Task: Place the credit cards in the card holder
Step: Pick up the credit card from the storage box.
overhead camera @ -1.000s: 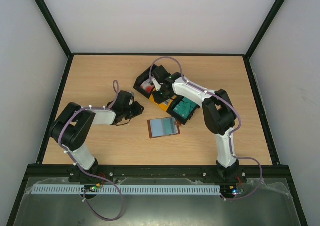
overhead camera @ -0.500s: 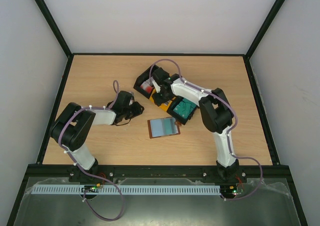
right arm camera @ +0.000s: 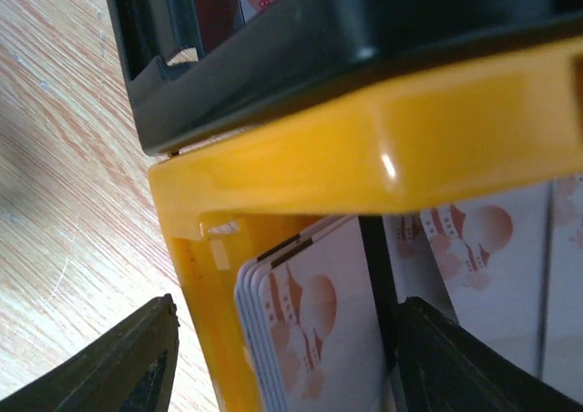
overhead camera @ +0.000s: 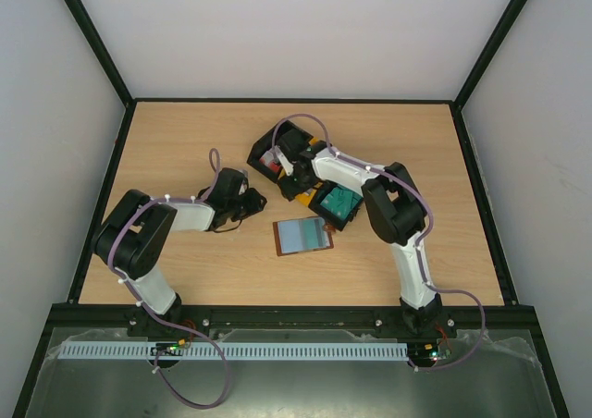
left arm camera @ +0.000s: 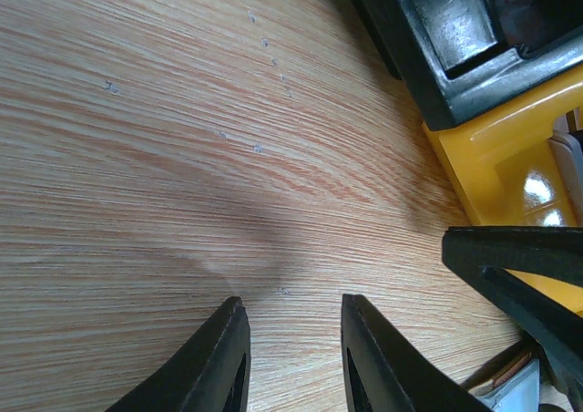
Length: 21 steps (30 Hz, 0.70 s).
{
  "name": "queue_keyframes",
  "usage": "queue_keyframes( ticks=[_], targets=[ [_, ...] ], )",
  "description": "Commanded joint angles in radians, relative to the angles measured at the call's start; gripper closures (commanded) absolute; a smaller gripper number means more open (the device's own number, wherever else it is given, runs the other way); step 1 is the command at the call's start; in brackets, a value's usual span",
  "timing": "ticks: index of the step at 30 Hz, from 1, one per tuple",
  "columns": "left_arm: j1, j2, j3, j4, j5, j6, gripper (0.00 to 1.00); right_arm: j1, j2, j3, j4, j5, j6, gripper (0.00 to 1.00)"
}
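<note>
The card holder (overhead camera: 303, 236) lies open on the table, its pale grey-blue inside facing up. Teal credit cards (overhead camera: 342, 200) fill a black bin. White cards with pink marks (right arm camera: 319, 339) stand stacked in the yellow bin (right arm camera: 383, 129). My right gripper (overhead camera: 285, 165) (right arm camera: 287, 304) is open above that bin; one finger is outside the yellow wall, the other past the stack, and nothing is gripped. My left gripper (overhead camera: 248, 202) (left arm camera: 290, 301) hovers low over bare wood to the left of the bins, jaws apart and empty.
A black bin (overhead camera: 270, 154) (right arm camera: 301, 56) holding cards with red marks sits against the yellow bin's far side. In the left wrist view, the black bin (left arm camera: 437, 47) and yellow bin (left arm camera: 510, 157) stand to the right. Dark rails edge the table.
My right gripper's jaws have spread wider and the arm has lowered slightly over the bins. The left arm has not moved.
</note>
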Motion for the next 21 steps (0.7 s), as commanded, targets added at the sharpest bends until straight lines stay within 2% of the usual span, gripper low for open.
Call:
queue_keyframes(
  ticks=[1,7,21],
  targets=[
    [0.004,0.048,-0.024,-0.105,-0.016,0.009,0.70,0.007,0.020,-0.007,-0.013,-0.003,-0.013,0.39],
    [0.004,0.051,-0.024,-0.104,-0.015,0.009,0.70,0.007,-0.032,-0.009,-0.026,-0.080,-0.008,0.55],
    [0.004,0.053,-0.027,-0.099,-0.012,0.011,0.70,0.006,-0.088,-0.006,-0.036,-0.087,0.019,0.65]
  ],
)
